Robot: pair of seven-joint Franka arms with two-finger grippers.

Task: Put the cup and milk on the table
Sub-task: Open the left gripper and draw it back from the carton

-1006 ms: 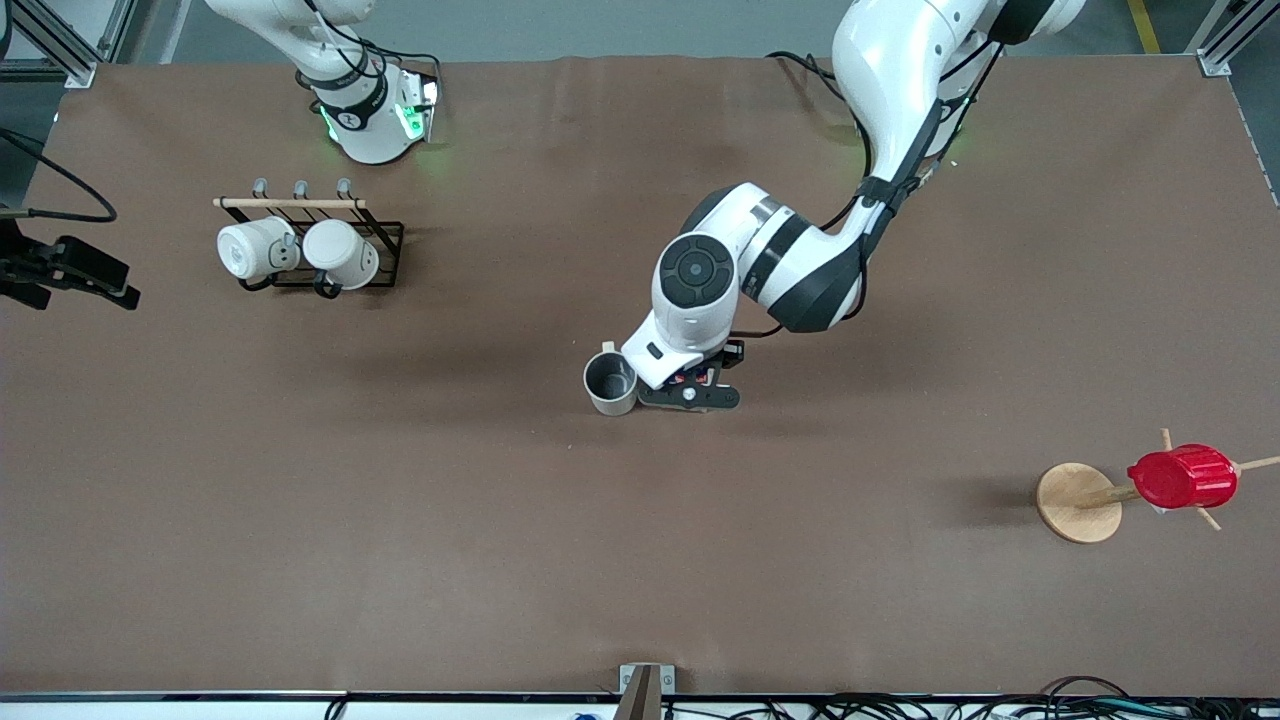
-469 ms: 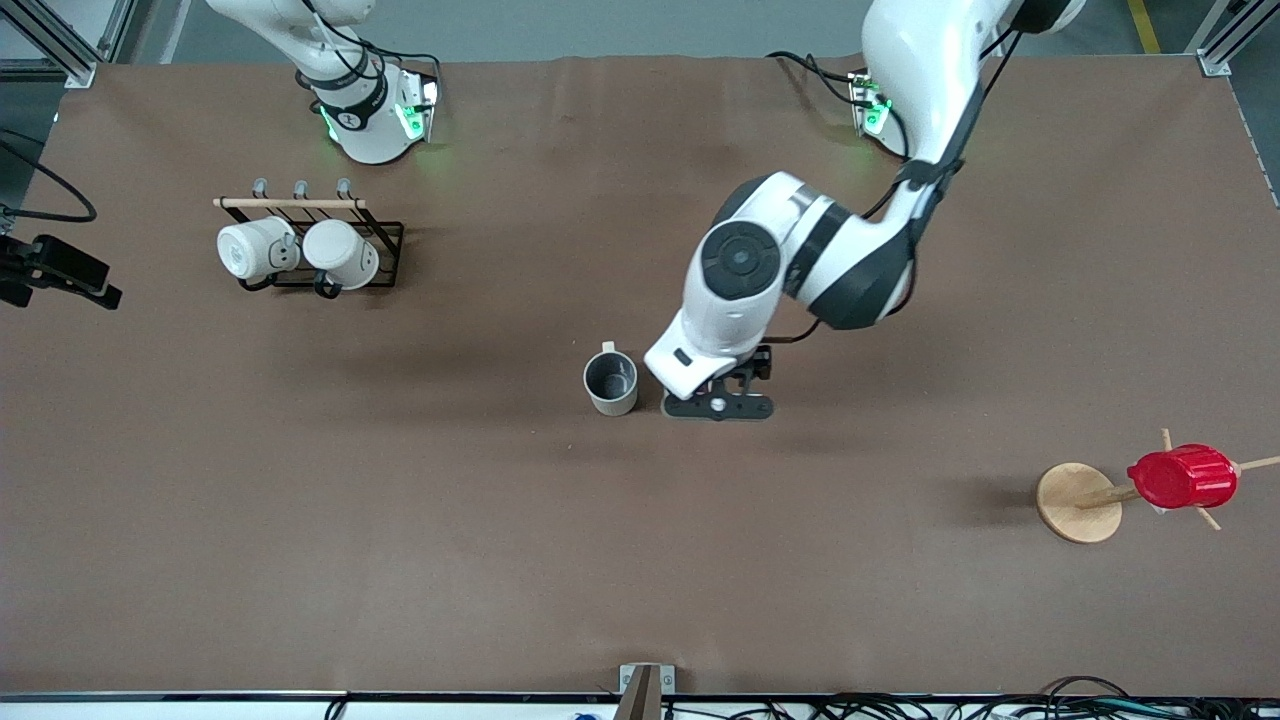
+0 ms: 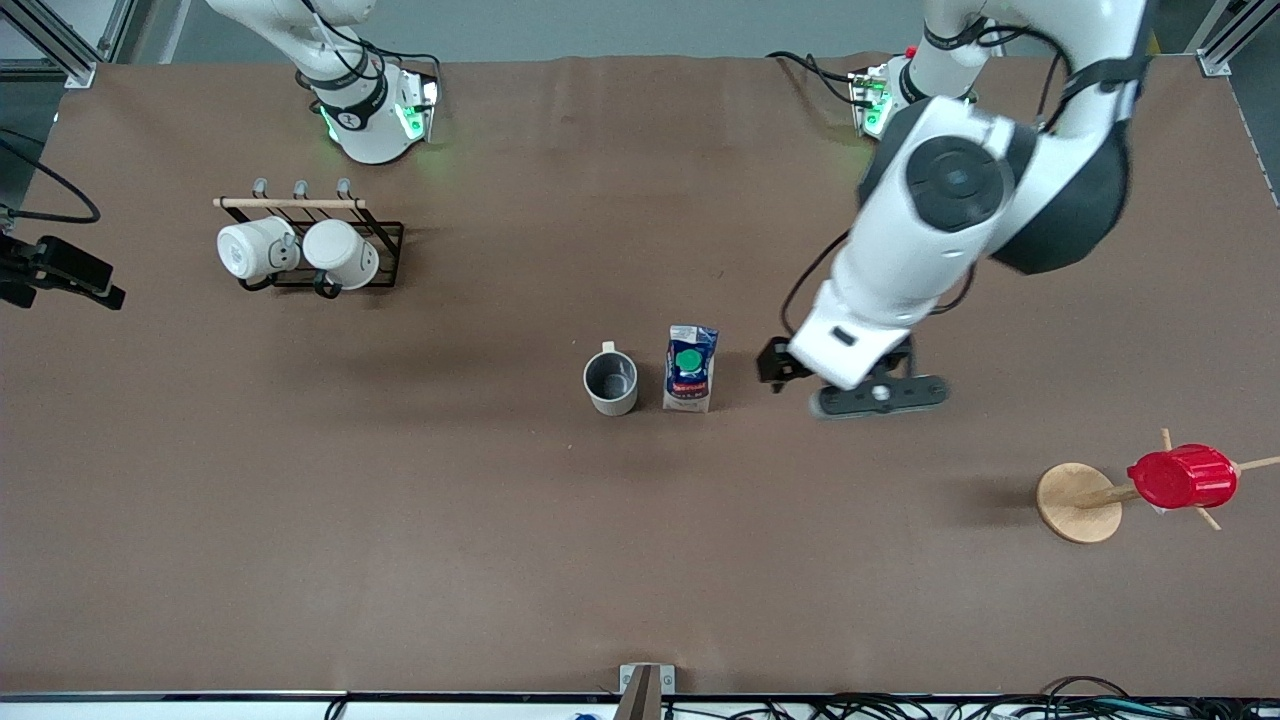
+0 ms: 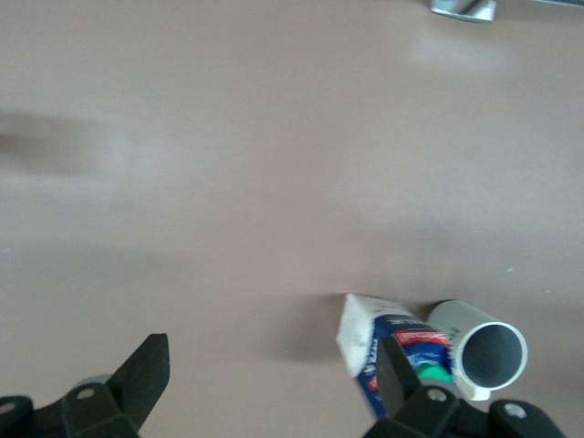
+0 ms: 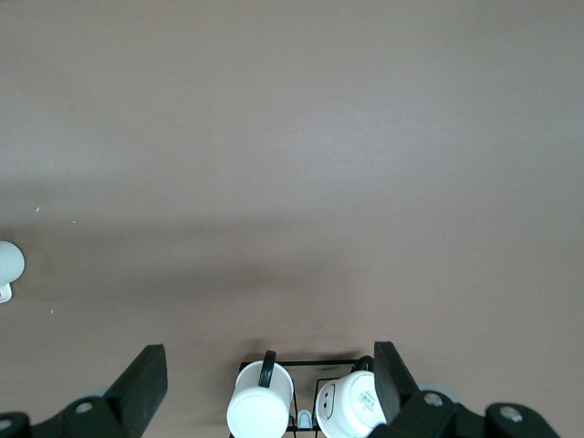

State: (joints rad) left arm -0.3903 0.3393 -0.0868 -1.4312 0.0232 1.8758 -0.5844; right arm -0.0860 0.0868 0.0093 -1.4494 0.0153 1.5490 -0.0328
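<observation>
Now that the left gripper (image 3: 850, 385) has let go and drawn away, fingers apart, the milk carton (image 3: 691, 368) stands upright just beside the cup (image 3: 611, 382) on the table (image 3: 400, 520). Both task things seem placed. The right gripper (image 5: 265, 401), fingers apart, waits over the mug rack (image 3: 305, 245).

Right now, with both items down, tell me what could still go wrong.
The milk carton stands upright close beside the cup on the table; a nudge to either could tip the narrow carton. The left hand, open and empty, hangs well above the table toward the red cup on its wooden stand, so a careless sweep might clip it. The right hand waits at the table's edge.
</observation>
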